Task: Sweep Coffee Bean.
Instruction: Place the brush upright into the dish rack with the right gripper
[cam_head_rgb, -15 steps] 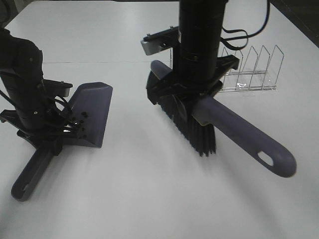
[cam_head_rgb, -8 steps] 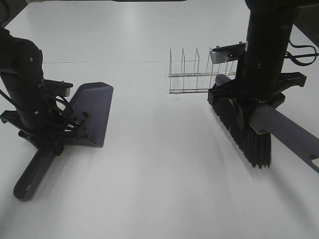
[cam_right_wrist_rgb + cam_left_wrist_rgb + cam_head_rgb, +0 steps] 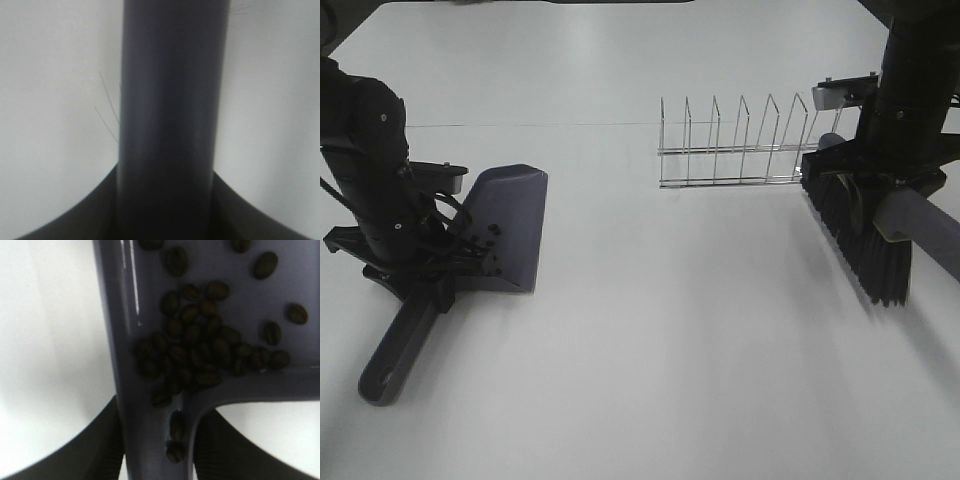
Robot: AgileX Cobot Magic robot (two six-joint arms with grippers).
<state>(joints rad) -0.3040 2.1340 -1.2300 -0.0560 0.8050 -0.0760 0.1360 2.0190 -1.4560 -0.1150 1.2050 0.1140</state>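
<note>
**While coffee bean [image 3: 195, 360] lot sits in dustpan [image 3: 510, 225], brush [image 3: 865, 240] hangs well apart**

Clamped on the dustpan handle, the left tool [image 3: 159, 460] has the beans heaped just ahead of its fingers. Between the tools, a wire rack [image 3: 740, 150] stands on the table [image 3: 670, 360]. Clamped on the brush handle, the right tool [image 3: 167, 215] carries bristles down.

High camera overlooks whole table [image 3: 650, 390]; left wrist close above dustpan [image 3: 112, 315], right wrist close on brush handle [image 3: 170, 100].
</note>
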